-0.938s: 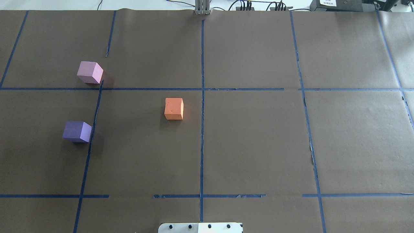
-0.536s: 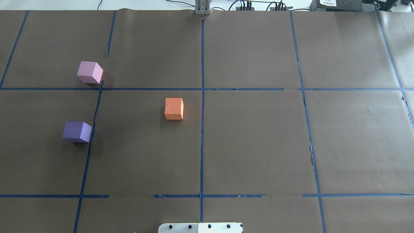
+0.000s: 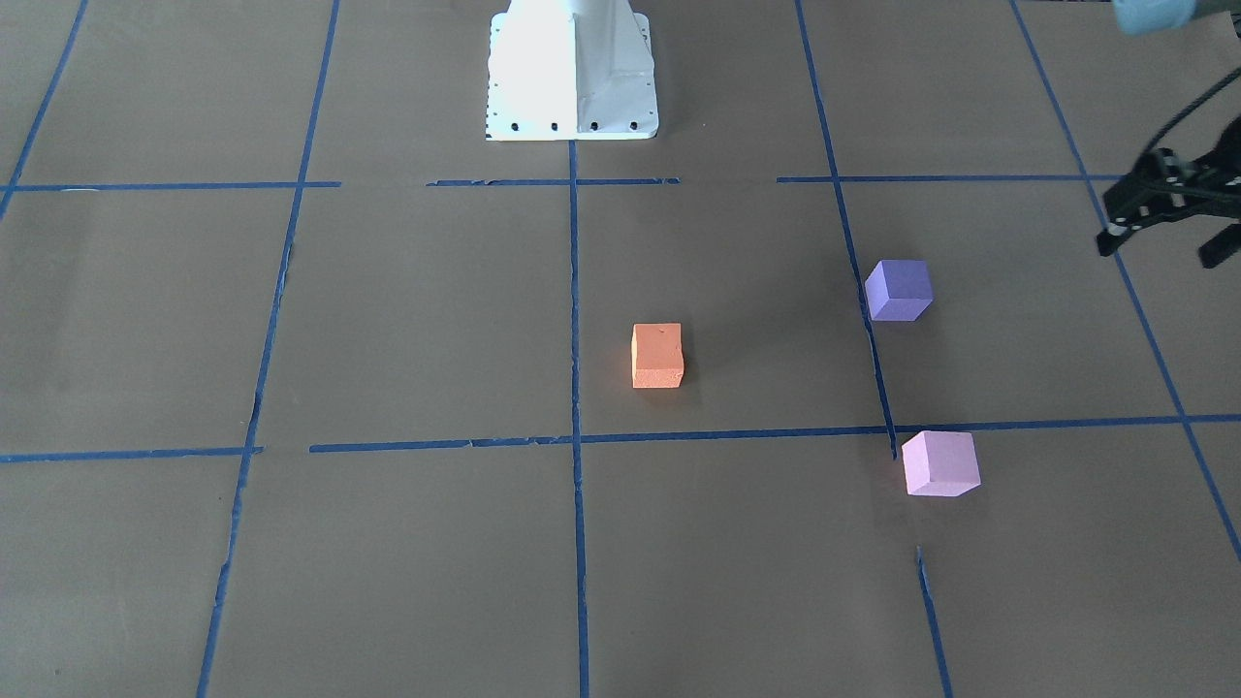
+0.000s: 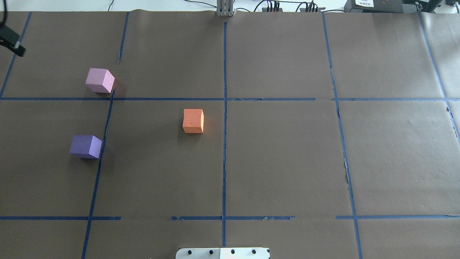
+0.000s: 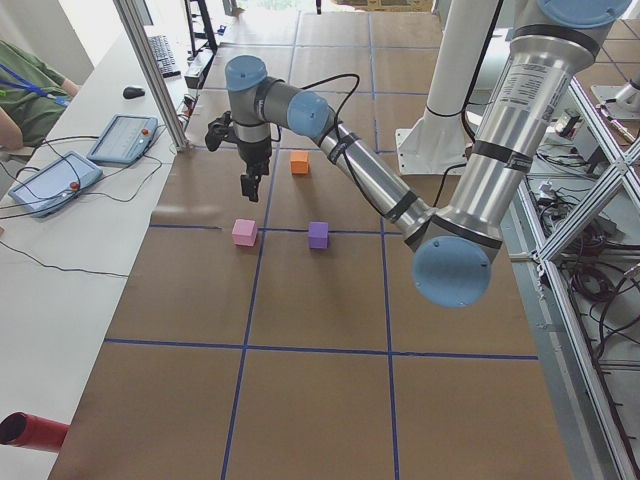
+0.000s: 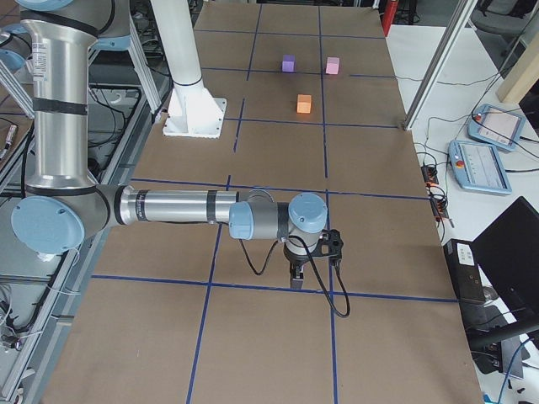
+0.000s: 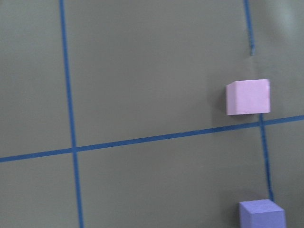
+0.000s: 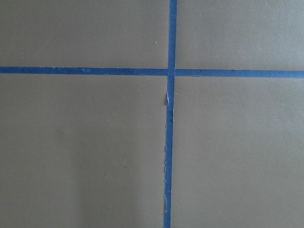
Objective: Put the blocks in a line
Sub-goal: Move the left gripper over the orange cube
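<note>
3 matte foam-like cubes, same size, apart on bench (image 4: 287, 162), forming a triangle: orange block (image 4: 193, 121) near centre, violet block (image 4: 85, 146) & pale pink block (image 4: 100, 80) to robot's L. Left tool (image 3: 1159, 254) spread wide, empty. Right tool (image 6: 296, 278): empty; spread or shut, can't tell.

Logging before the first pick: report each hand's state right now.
Left hand: open, holding nothing.
Right hand: holding nothing; whether open or closed cannot be told; it shows only in the right side view.
</note>
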You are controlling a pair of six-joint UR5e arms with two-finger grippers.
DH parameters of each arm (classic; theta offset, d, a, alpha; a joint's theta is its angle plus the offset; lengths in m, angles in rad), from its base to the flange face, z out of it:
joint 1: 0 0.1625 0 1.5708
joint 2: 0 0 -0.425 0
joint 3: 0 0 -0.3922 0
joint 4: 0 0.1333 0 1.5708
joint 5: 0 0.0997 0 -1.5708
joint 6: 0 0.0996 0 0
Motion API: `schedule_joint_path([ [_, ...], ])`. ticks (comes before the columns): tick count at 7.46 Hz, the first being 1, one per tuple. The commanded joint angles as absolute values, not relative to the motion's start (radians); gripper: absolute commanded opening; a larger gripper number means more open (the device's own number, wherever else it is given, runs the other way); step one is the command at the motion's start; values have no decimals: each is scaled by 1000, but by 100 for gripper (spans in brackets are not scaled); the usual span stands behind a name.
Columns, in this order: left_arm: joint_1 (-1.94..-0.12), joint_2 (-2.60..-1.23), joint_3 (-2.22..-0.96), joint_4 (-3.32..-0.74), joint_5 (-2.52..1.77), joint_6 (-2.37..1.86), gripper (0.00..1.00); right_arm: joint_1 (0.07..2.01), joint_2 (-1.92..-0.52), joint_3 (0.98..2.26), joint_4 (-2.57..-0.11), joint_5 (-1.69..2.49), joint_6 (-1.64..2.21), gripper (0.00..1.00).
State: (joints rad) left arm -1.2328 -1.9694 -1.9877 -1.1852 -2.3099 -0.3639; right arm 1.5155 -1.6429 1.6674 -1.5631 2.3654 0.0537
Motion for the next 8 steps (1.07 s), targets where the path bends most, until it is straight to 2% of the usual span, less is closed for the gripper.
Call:
schedule_joint_path([
  [1, -1016, -2101, -1991, -1201, -2310, -652, 100, 1516, -1643, 1667, -1563, 2365, 54, 100],
  [4, -742, -2196, -1938, -1319, -2106, -931, 100, 1516, -1643, 1667, -1563, 2365, 54, 100],
  [7, -687, -2206, -1806, -1455, -2079, -996, 100, 1514, -1643, 1667, -1563, 2365, 54, 100],
  [8, -683, -2250, -1725, -1474, -2079, -1043, 100, 1516, -1643, 1667, -1563, 2365, 54, 100],
])
